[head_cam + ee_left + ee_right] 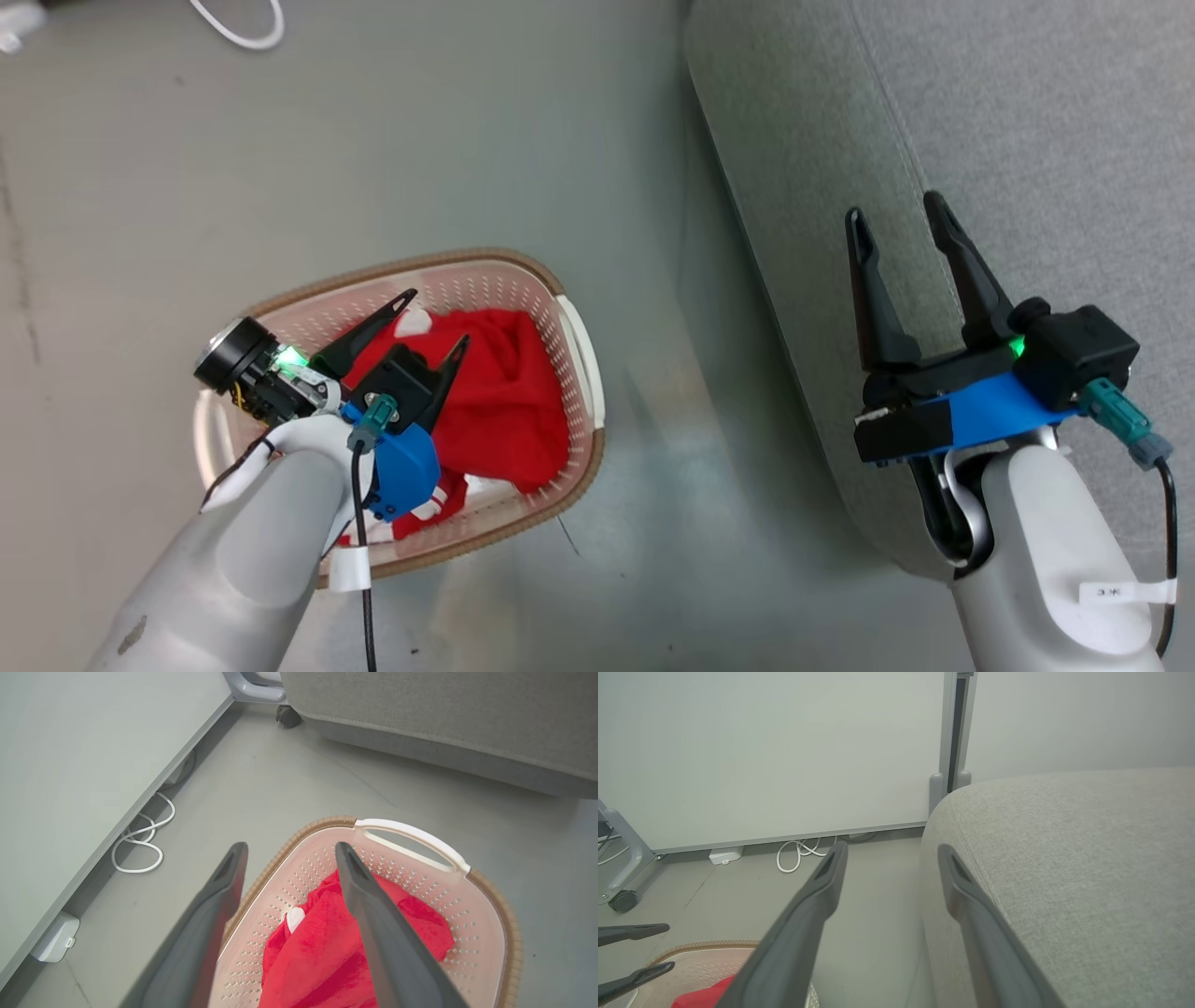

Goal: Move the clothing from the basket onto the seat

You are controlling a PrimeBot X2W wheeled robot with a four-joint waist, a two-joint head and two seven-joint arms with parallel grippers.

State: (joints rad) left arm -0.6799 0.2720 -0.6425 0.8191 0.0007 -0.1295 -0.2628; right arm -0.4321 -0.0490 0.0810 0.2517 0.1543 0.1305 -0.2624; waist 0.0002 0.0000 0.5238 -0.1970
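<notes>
The cream basket (583, 373) with a brown rim stands on the floor at the lower left of the head view. Inside it lies the red clothing (504, 392), with white trim showing at its edges. My left gripper (437, 319) hovers open just above the clothing, one finger (373, 914) over the red fabric (317, 961) and the other near the basket rim (303, 833). My right gripper (894, 215) hangs open over the rounded edge of the grey seat (1027, 140), holding nothing. In the right wrist view the seat (1087, 858) spreads to the right and a corner of the basket (698, 961) shows at the lower left.
A looped white cable (140, 849) and a small white box (53, 938) lie on the grey floor by the wall. A castor wheel (623, 900) on a grey frame stands at the far left. Bare floor (653, 523) separates basket and seat.
</notes>
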